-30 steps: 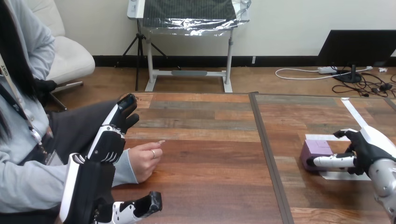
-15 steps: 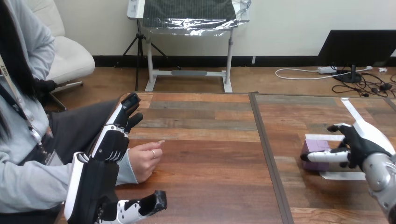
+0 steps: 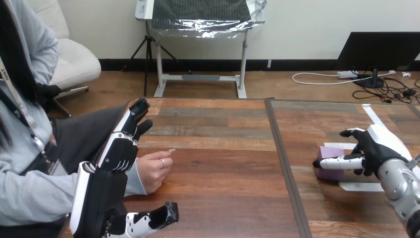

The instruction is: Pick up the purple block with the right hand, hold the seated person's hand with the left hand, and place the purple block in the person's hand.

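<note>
The right hand (image 3: 370, 148) is partly open around the purple block (image 3: 328, 172) at the bench's (image 3: 223, 163) right side, thumb across its front, while the left hand (image 3: 117, 152) stands spread, fingers straight, beside the person's hand (image 3: 151, 171).

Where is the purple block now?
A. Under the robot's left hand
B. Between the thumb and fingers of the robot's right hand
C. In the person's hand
B: the block sits between the right hand's thumb and fingers, far from the person's hand.
</note>
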You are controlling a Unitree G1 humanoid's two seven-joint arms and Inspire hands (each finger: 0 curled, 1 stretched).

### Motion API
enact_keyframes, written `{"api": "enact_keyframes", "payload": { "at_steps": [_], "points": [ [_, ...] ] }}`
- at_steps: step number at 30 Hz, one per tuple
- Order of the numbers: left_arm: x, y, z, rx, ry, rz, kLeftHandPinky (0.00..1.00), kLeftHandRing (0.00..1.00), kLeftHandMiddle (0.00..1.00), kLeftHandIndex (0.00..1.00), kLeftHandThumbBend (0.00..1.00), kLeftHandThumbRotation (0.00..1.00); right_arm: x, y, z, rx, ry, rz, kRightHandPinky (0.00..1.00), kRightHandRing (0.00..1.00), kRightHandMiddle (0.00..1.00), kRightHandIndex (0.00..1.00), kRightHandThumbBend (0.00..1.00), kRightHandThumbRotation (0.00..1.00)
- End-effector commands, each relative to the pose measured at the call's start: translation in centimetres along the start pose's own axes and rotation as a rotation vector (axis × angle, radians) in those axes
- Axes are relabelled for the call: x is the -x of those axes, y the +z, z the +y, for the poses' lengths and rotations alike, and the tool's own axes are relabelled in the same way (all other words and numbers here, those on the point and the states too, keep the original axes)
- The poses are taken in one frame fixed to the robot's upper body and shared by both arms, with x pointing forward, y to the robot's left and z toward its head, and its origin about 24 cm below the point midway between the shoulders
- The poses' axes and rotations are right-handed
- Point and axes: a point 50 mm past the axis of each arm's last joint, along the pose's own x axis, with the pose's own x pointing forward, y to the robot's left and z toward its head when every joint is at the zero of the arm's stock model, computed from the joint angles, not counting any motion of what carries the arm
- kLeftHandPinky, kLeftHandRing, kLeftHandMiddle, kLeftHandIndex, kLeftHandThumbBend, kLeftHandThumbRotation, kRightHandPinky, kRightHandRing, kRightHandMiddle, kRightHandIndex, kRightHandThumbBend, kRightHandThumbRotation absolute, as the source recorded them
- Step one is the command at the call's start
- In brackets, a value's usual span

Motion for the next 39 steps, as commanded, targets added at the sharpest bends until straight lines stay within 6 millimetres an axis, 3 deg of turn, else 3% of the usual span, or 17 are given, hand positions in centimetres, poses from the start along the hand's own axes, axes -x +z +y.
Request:
{"api": "enact_keyframes", "payload": {
  "at_steps": [1, 14, 39],
  "points": [
    [-1.63, 0.06, -0.19, 0.008, 0.003, -0.071, 0.89, 0.95, 0.95, 0.91, 1.0, 0.59, -0.93, 3.83, -3.15, 0.02, -0.097, -0.104, 0.38, 0.38, 0.44, 0.86, 1.0, 0.46],
    [-1.62, 0.01, -0.42, 0.014, 0.013, -0.07, 0.9, 0.96, 0.95, 0.91, 1.0, 0.59, -0.96, 4.21, -3.18, 0.032, -0.095, -0.12, 0.46, 0.44, 0.48, 0.86, 1.0, 0.48],
    [-1.51, 0.09, -0.43, 0.014, 0.021, -0.069, 0.93, 0.97, 0.96, 0.91, 1.0, 0.6, -1.04, 4.73, -3.15, 0.061, -0.068, -0.134, 0.47, 0.54, 0.58, 0.86, 1.0, 0.46]
  ]
}}
